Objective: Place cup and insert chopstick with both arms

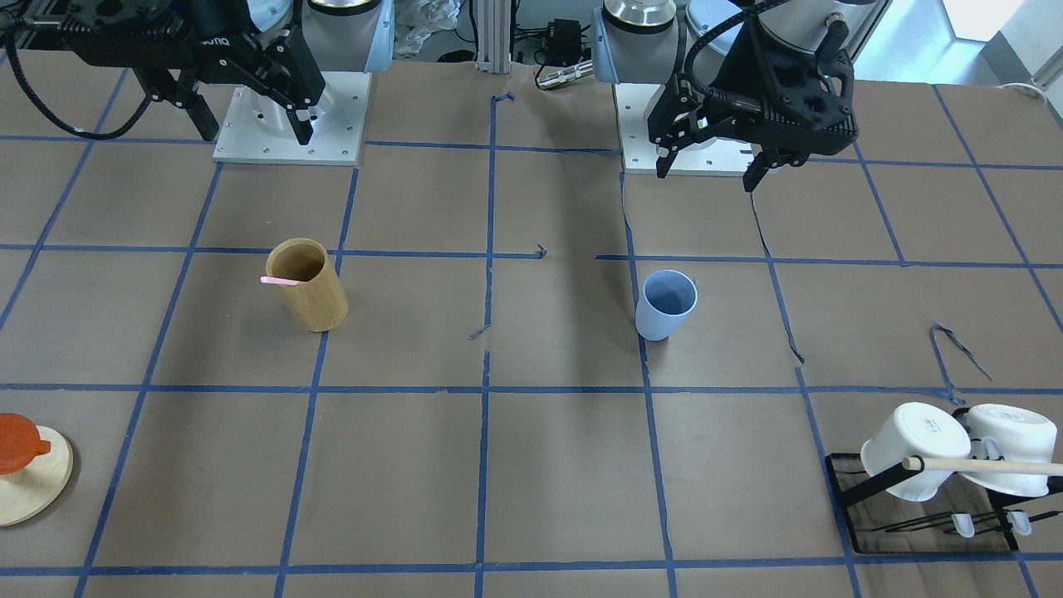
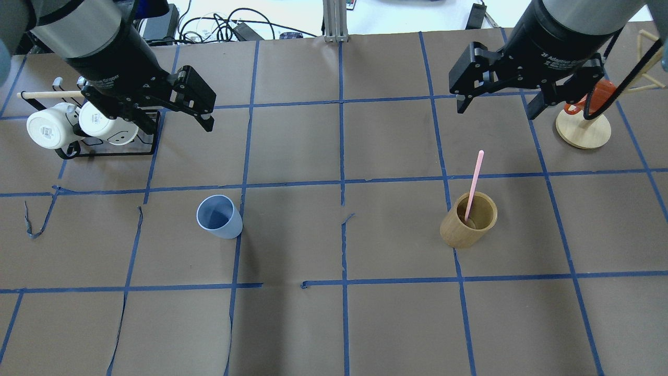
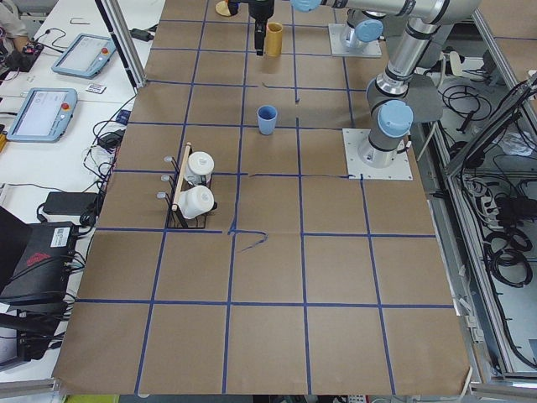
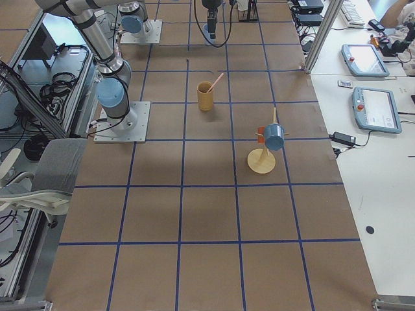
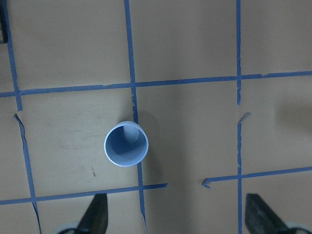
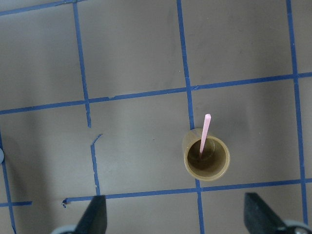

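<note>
The chopstick [image 2: 474, 184] has its lower end hidden inside the bamboo cylinder [image 2: 459, 235].

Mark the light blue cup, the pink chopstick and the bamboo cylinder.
light blue cup [image 2: 215, 215], overhead exterior view, inside wall.
pink chopstick [image 2: 475, 180], overhead exterior view, mid-shaft.
bamboo cylinder [image 2: 462, 236], overhead exterior view, outer wall.

The left arm [image 2: 88, 31] enters at the upper left of the overhead view, its wrist angled down and forward. The left tool [image 1: 707, 176] hangs high with its 2 black fingers spread wide and nothing between them. The right arm [image 2: 574, 21] comes in at the upper right of that view, posed much the same. The right tool [image 1: 255, 134] also hangs high, its 2 fingers wide apart and empty. In each wrist view both fingertips show at the bottom edge.
</note>
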`<move>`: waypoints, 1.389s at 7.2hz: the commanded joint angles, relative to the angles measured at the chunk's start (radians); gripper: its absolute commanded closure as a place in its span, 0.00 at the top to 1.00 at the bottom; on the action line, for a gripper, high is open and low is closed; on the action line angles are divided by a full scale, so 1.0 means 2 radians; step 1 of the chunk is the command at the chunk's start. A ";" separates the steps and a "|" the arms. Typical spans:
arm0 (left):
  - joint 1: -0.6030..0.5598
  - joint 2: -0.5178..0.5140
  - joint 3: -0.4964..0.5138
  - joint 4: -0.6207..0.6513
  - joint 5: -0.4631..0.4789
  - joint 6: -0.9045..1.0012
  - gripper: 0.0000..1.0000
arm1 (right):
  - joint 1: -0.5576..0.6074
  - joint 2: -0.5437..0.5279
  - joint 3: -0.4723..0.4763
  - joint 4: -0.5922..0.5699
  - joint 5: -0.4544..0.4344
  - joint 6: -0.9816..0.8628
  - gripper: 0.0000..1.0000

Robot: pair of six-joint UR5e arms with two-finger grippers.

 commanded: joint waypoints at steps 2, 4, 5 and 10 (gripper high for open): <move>0.000 0.000 -0.004 0.000 0.000 0.001 1.00 | -0.001 0.026 0.002 0.002 -0.023 0.003 1.00; 0.000 0.000 -0.011 -0.002 0.000 0.005 1.00 | -0.002 0.026 0.000 0.022 -0.036 -0.002 1.00; 0.010 -0.002 -0.023 0.000 0.003 -0.001 1.00 | -0.002 0.022 -0.001 0.039 -0.033 -0.003 1.00; 0.070 -0.017 -0.142 0.063 0.015 0.031 1.00 | -0.003 0.036 -0.001 0.038 -0.034 -0.007 1.00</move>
